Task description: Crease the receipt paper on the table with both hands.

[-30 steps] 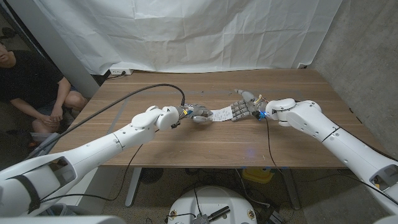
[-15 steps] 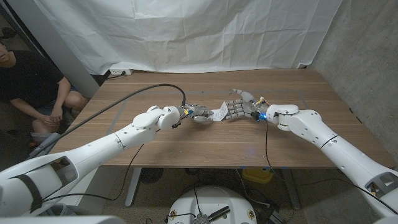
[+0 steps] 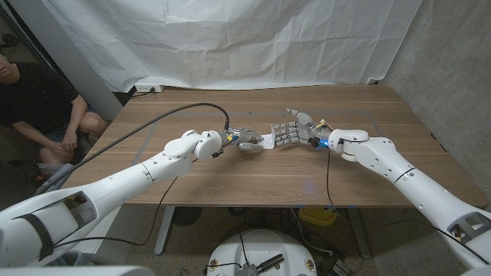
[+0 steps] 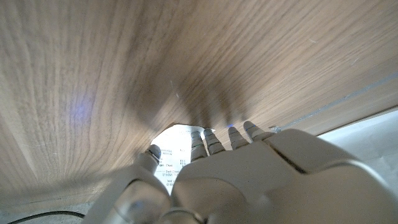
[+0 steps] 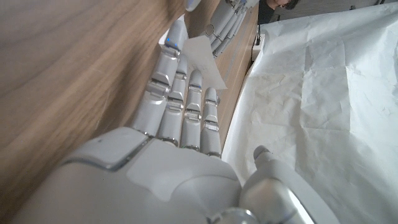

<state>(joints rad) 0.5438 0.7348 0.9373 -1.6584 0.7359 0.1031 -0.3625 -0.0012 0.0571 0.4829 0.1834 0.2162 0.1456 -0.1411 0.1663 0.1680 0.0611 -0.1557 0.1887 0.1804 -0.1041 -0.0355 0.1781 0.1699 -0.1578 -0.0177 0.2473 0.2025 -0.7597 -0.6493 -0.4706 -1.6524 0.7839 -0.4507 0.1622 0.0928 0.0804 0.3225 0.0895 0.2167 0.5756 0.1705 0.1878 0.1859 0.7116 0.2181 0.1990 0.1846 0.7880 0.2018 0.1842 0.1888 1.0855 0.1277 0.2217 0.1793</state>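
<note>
The wooden table carries the whole job, and the receipt serves as the landmark: it sits near the table's middle, between the two hands.

The left hand comes in on the receipt's left side. In the left wrist view its fingertips press down on the printed paper, apparently to pin that end so it cannot slide while the other end is moved. Thumb and fingers are spread open over the paper, so I judge this hand only rests on it.

The right hand stands on the receipt's right side, fingers straight and close together. In the right wrist view the receipt stands up against its fingertips, lifted off the wood. That suits folding the free end over toward the pinned end. Whether the thumb pinches the paper I cannot tell; it looks more like pushing than gripping.

The fold seems partway, with the crease not yet pressed flat.
</note>
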